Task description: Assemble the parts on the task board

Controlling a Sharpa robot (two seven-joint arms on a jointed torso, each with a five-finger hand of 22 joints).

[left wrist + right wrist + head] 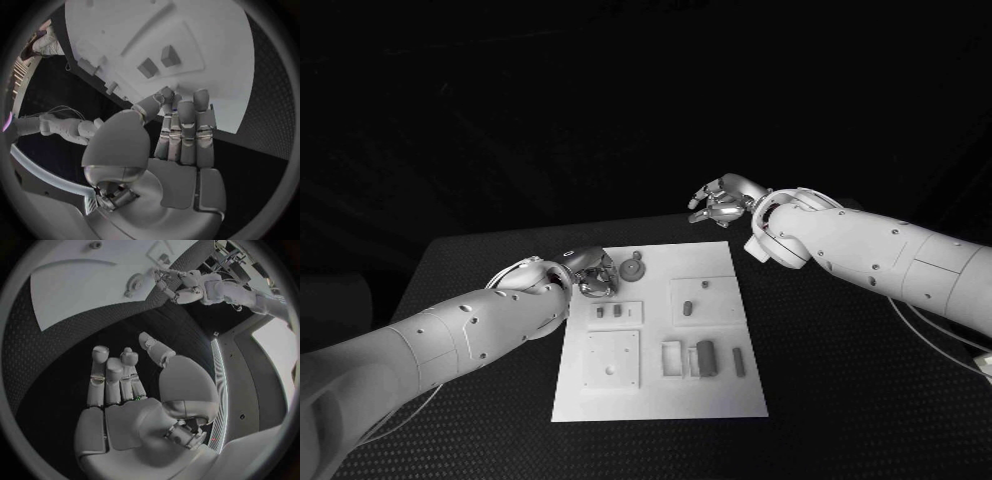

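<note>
On the table (848,400), the task board (664,340) runs lengthwise away from the robot.

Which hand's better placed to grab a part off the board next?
Left, probably. The left hand sits at the board's far-left edge, nearly closed, beside the small parts. The right hand is open, but off the board beyond its far-right corner.

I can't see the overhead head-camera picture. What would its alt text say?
A white task board lies on a black table, with small grey parts set in its recesses. The left hand rests at the board's far left corner; the right hand hovers open beyond its far edge, holding nothing.
</note>
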